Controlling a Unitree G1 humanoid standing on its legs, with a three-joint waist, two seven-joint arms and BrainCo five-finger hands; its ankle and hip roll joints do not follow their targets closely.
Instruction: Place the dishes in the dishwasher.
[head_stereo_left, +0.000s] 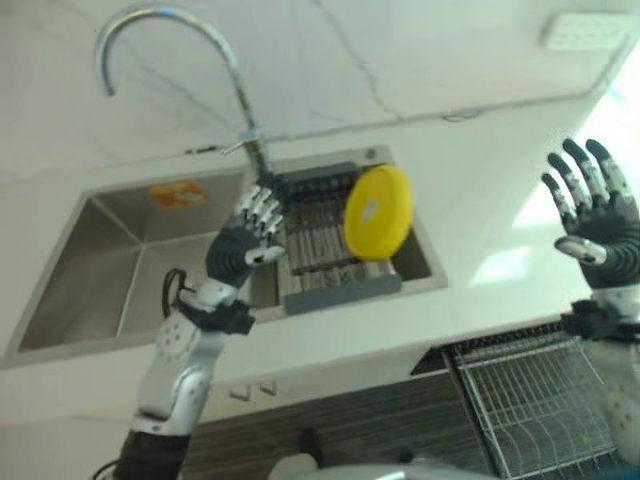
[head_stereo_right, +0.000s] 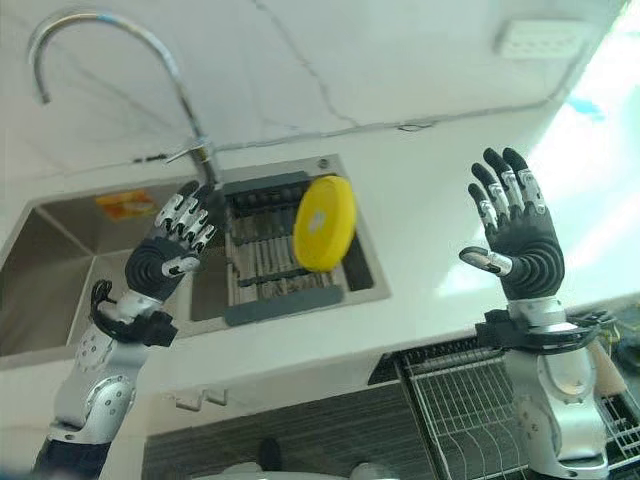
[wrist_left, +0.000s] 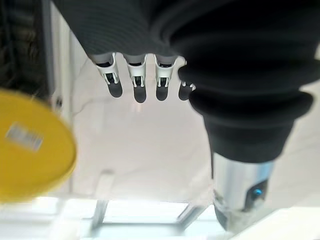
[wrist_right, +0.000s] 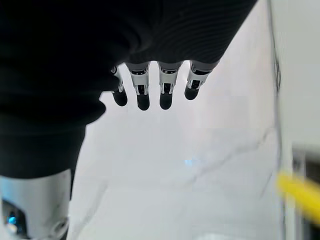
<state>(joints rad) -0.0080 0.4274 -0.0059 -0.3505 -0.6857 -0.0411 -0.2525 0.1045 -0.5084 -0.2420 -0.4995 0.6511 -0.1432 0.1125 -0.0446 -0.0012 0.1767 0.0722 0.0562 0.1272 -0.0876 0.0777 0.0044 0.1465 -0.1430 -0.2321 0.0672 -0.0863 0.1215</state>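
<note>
A yellow plate (head_stereo_left: 378, 211) stands on edge in the grey drying rack (head_stereo_left: 335, 285) set in the right part of the sink. My left hand (head_stereo_left: 248, 235) is raised just left of the rack, fingers straight, empty, and a short way from the plate. The plate's yellow face (wrist_left: 30, 145) also appears past that hand's fingertips (wrist_left: 139, 93). My right hand (head_stereo_right: 520, 235) is lifted over the white counter at the right, open and holding nothing. The dishwasher's wire rack (head_stereo_left: 535, 400) lies pulled out below the counter edge at the lower right.
A curved chrome faucet (head_stereo_left: 180, 60) rises behind the steel sink (head_stereo_left: 100, 270), whose left basin is bare. The white counter (head_stereo_left: 480, 200) runs to the right, with a wall socket (head_stereo_left: 590, 30) above it. White cabinet fronts (head_stereo_left: 330, 425) sit under the counter.
</note>
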